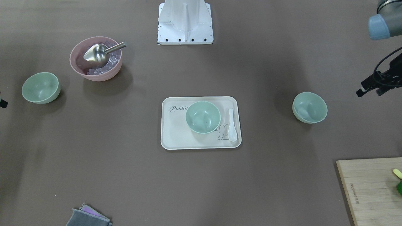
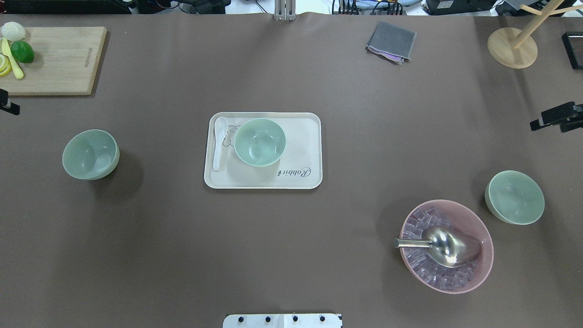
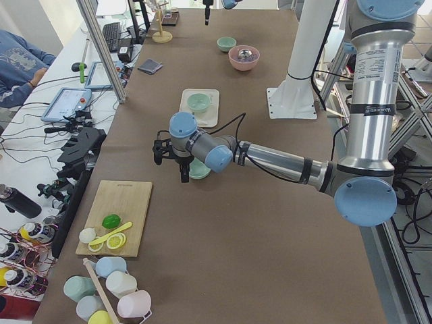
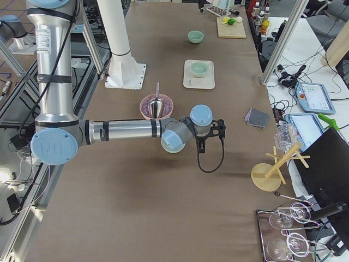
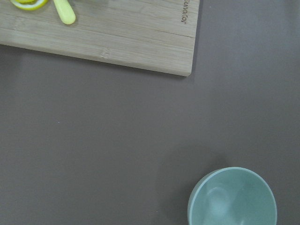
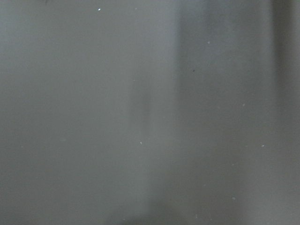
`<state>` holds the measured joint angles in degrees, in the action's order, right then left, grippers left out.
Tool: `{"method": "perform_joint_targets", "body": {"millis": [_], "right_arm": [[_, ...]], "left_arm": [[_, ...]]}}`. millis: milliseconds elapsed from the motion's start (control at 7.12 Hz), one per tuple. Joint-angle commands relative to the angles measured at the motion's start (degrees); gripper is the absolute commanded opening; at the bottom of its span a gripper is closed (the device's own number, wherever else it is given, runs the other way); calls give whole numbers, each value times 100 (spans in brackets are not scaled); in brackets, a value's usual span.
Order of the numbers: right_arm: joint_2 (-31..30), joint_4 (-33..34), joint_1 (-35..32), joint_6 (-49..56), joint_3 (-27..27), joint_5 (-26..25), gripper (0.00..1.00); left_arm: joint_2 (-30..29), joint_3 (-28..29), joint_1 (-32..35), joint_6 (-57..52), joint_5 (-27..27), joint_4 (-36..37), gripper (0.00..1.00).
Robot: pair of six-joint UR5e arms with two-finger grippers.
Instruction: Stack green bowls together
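Note:
Three pale green bowls stand apart and upright. One (image 2: 259, 142) sits on the cream tray (image 2: 304, 136) at the table's middle, also in the front view (image 1: 203, 117). One (image 2: 90, 154) stands on the bare table at the robot's left, also in the left wrist view (image 5: 233, 197). One (image 2: 514, 197) stands at the robot's right. My left gripper (image 1: 369, 91) hovers open and empty beyond the left bowl. My right gripper (image 2: 549, 123) hovers open and empty beyond the right bowl.
A pink bowl (image 2: 446, 246) with ice cubes and a metal scoop stands beside the right green bowl. A white spoon (image 2: 219, 142) lies on the tray. A cutting board (image 2: 54, 60) with lime and lemon, a grey cloth (image 2: 391, 42) and a wooden stand (image 2: 512, 48) line the far side.

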<state>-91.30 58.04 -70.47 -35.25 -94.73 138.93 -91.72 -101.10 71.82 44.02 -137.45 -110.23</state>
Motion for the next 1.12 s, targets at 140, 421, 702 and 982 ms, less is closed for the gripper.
{"method": "perform_joint_targets", "body": {"millis": [140,421,702,982], "right_arm": [[-807,-3,735,165,-694,-376,100],[-1143,-3,1095,526,-714,-751,100],[-1179,-11,1246,589,-679,-1034,99],[-1206,-12,1334,537,-670,-1114,88]], "left_arm": [[-48,-50,-598,142,621,-25,98],[-171,72,-730,142,745,-16,98],[-233,108,-924,177,1087,19,98],[-303,196,-924,195,1088,28,98]]}}
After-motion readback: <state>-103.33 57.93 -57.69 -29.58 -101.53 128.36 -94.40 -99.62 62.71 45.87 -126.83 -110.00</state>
